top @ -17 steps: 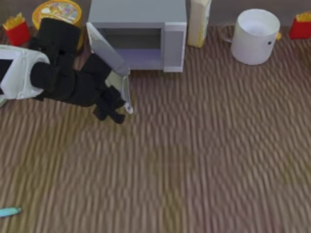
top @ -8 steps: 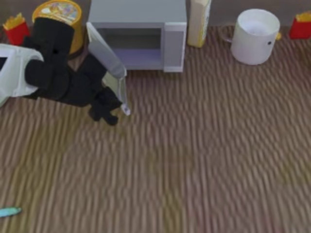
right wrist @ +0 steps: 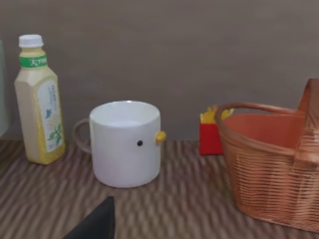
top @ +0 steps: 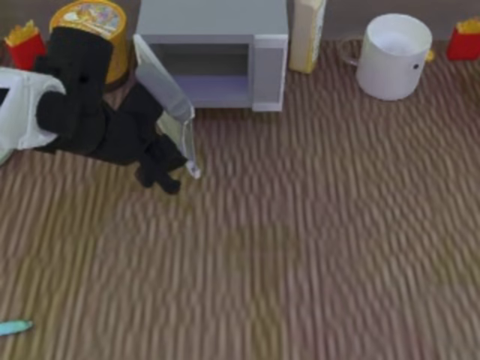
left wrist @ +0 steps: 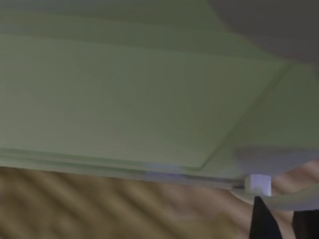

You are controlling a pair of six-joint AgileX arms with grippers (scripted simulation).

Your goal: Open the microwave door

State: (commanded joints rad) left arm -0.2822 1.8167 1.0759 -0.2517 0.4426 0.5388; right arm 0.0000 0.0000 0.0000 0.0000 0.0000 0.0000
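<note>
Left end effector [top: 166,174]: sitting at the door's free edge; grip width I cannot tell.
Door [top: 166,96]: standing swung well out from the microwave [top: 214,52] at the tabletop's far left.
Change: barely moving since half a second ago; opening is looking nearly finished.
Writing: bottle [right wrist: 39,102] label unreadable.
Right arm: parked, off the top view.

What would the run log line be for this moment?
microwave door: swung well open | microwave: pale interior exposed | left pincer: at door's free edge | right arm: not in top view
</note>
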